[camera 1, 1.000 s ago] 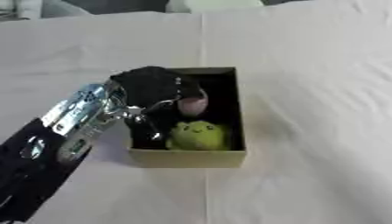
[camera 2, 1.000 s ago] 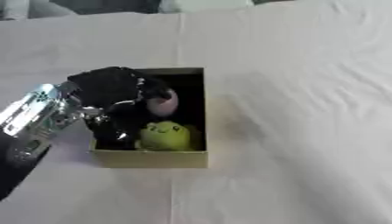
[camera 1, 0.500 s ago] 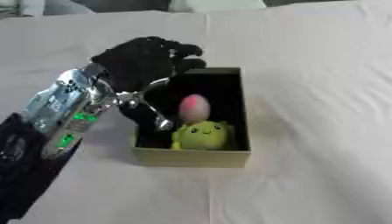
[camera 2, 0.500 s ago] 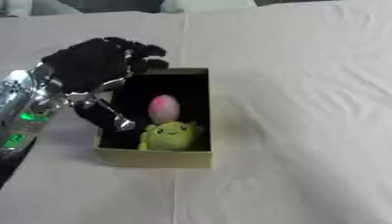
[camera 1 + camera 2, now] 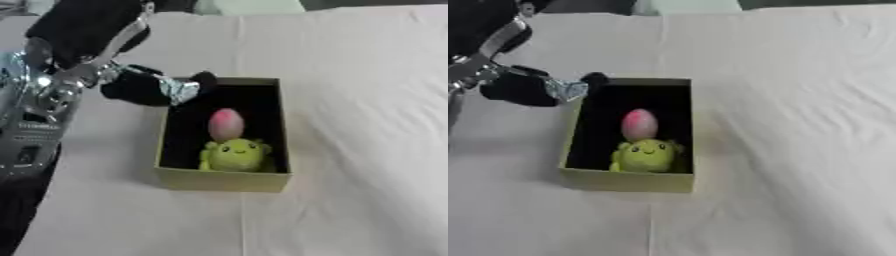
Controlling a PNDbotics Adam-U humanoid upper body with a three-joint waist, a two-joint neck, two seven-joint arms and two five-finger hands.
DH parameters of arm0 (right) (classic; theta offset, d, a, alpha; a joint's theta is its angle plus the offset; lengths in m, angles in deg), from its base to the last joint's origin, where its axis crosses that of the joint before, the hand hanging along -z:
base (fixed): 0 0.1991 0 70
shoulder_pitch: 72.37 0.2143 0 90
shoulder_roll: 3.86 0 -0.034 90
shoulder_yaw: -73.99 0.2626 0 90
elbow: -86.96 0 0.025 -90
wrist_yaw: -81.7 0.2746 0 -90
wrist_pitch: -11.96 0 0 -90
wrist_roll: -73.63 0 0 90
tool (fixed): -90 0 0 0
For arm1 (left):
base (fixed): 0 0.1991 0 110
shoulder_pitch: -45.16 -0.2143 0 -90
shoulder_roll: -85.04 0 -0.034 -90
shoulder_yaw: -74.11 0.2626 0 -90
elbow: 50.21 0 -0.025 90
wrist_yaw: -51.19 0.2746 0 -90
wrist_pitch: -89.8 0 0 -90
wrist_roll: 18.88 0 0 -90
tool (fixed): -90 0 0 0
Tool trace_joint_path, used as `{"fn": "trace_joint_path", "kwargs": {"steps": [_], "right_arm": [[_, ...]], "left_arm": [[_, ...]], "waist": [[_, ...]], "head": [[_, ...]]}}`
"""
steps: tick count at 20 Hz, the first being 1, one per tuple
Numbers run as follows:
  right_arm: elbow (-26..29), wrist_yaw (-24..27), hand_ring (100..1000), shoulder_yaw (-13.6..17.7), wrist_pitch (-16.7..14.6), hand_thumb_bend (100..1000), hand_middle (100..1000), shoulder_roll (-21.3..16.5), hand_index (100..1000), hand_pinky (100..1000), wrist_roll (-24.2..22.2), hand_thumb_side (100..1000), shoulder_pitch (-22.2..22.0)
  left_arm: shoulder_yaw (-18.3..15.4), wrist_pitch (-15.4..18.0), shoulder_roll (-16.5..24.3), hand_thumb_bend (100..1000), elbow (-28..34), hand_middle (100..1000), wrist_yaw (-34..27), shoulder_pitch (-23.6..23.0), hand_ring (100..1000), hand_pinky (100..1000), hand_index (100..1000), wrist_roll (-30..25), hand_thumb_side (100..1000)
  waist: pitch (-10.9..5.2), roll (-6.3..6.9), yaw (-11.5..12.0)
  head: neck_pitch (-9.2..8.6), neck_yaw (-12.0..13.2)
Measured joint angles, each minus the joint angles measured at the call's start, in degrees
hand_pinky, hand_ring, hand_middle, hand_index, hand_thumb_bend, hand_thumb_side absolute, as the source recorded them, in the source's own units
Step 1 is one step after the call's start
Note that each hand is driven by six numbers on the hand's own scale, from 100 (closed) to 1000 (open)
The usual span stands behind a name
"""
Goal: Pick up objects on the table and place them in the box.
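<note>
Box (image 5: 223, 181) on the white table (image 5: 367, 100) holds a pink egg (image 5: 226, 123) touching a green plush (image 5: 234, 155), left hand (image 5: 144, 89) at ten o'clock, fingers relaxed, holding nothing.

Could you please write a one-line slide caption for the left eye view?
The robot's left hand hovers beside the far left corner of the box, which holds a green plush toy and a pink egg.

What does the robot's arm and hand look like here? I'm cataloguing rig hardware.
The left hand is black with a shiny silver band near the thumb. A pale strap or cable runs along its black back, and the forearm is shiny silver metal with dark insets.
</note>
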Motion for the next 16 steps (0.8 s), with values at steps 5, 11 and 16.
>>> {"fn": "trace_joint_path", "kwargs": {"steps": [5,11,16], "right_arm": [[0.0,-0.2,722,0.2,0.0,233,667,0.0,778,772,0.4,1000,0.0],[0.0,-0.3,723,0.6,-0.2,229,668,0.0,778,771,0.7,1000,0.0],[0.0,-0.4,723,0.6,-0.2,228,668,0.0,778,771,1.0,1000,0.1]], "left_arm": [[-6.7,-4.1,0.1,533,0.0,857,-4.1,-4.0,790,799,960,4.1,690],[-14.4,-5.3,0.1,532,0.0,851,-8.9,-7.7,786,805,957,9.0,743],[-20.2,-3.0,-0.8,528,0.0,849,-13.0,-10.2,787,808,955,13.1,763]], "waist": [[0.00,-0.30,0.4],[0.01,-0.37,0.2],[0.01,-0.80,0.2]], "head": [[0.01,-0.3],[0.00,-0.4],[-0.01,-0.4]]}}
